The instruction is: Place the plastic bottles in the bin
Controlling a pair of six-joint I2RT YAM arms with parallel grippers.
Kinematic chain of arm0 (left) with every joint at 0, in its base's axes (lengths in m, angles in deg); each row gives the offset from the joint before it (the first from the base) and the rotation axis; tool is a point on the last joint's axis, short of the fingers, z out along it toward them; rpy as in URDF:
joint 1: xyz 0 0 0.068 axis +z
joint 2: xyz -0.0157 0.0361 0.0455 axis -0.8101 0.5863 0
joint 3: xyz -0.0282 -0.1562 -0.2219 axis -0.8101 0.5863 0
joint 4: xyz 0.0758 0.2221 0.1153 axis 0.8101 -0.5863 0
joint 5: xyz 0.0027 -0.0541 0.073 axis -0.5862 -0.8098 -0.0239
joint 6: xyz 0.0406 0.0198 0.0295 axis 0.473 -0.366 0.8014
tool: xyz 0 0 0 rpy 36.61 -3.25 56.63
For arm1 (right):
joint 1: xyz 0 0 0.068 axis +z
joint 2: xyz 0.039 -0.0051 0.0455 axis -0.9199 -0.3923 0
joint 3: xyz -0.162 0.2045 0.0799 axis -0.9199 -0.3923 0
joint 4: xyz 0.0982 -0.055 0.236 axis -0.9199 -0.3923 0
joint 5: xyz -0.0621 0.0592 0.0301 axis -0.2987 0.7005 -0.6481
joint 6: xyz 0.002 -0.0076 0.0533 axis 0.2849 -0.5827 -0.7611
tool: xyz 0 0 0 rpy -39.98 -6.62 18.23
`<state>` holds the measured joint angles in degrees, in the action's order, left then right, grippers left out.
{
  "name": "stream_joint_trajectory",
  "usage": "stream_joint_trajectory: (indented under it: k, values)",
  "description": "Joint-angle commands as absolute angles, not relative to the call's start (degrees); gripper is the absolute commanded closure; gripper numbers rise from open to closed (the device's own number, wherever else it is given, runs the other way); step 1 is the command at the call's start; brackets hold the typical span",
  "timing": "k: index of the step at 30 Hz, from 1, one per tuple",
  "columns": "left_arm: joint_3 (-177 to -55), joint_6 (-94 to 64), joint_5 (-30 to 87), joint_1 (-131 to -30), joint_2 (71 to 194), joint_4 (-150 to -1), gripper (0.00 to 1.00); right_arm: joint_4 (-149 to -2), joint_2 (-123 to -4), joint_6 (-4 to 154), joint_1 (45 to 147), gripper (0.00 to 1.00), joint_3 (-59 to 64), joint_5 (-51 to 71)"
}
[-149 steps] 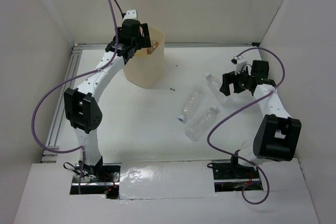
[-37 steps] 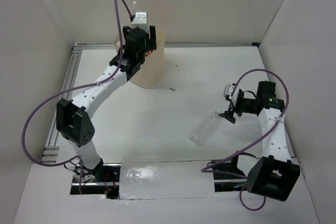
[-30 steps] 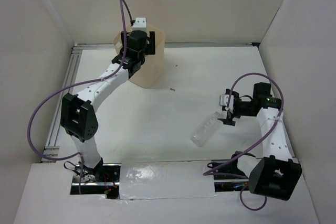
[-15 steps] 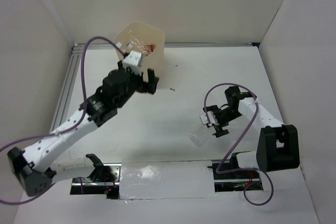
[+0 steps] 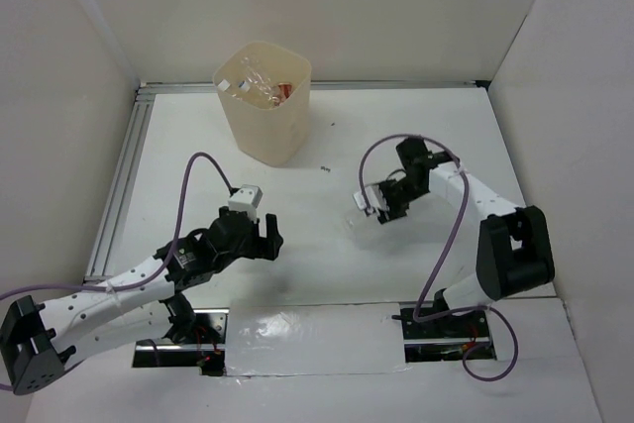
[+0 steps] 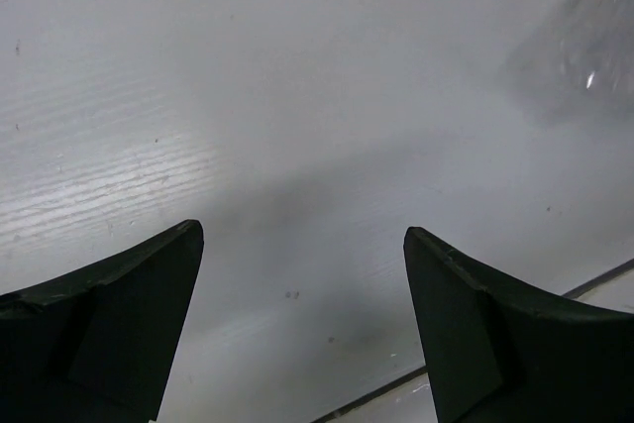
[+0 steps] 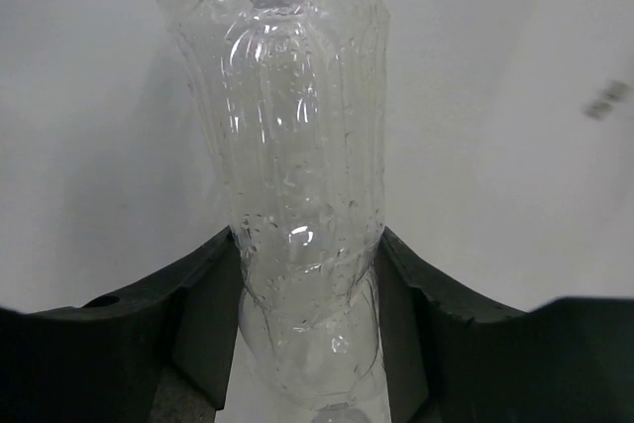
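The cream bin [image 5: 265,131] stands at the far left of the table, with several clear plastic bottles [image 5: 260,84] lying inside, one with red on it. My right gripper [image 5: 382,209] [image 7: 307,237] is shut on one more clear, crinkled plastic bottle [image 7: 293,136] [image 5: 370,232]. Both fingers [image 7: 203,289] press on its sides, and it hangs just above the table right of the middle. Low over the near left of the table, my left gripper [image 5: 265,241] [image 6: 302,235] is open with only bare tabletop between its fingers.
White walls enclose the table on three sides. An aluminium rail [image 5: 119,195] runs along the left edge. A small dark mark [image 5: 324,167] lies on the tabletop right of the bin. A blurred clear shape [image 6: 580,52] shows at the upper right of the left wrist view.
My left arm has pulled back from the bin to the near left of the table. My right gripper has closed on the bottle and carried it left and away from me.
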<state>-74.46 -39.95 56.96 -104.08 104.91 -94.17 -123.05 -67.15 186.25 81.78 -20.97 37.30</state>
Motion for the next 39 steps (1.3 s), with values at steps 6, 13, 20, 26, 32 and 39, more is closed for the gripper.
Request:
stream_joint_trajectory:
  k: [6, 13, 20, 26, 32, 39]
  values:
    - [-71.69, -47.8, 57.9, -106.22, 104.55, -88.65, 0.06, -108.62, -71.65, 138.81, 85.97, 0.63, 15.21, 48.24]
    - [-72.3, -46.58, 57.37, -106.75, 107.89, -86.62, 0.06, -92.96, -94.29, 106.57, 91.24, 0.58, 50.89, 49.73]
    - [-72.3, -46.04, 56.84, -107.37, 107.9, -85.91, 0.06, -72.14, -109.54, 94.6, 96.35, 0.49, 65.13, 50.96]
    - [-71.78, -47.19, 58.85, -107.89, 104.74, -88.64, 0.06, -72.65, -119.84, 91.68, 97.58, 0.42, 75.28, 49.21]
    - [-71.77, -48.5, 59.91, -108.42, 103.94, -89.79, 0.02, -77.81, -116.41, 97.84, 96.97, 0.0, 68.76, 46.14]
    - [-75.38, -44.91, 60.44, -108.42, 109.12, -85.85, 0.01, -93.0, -102.04, 94.95, 92.58, 0.0, 66.78, 27.79]
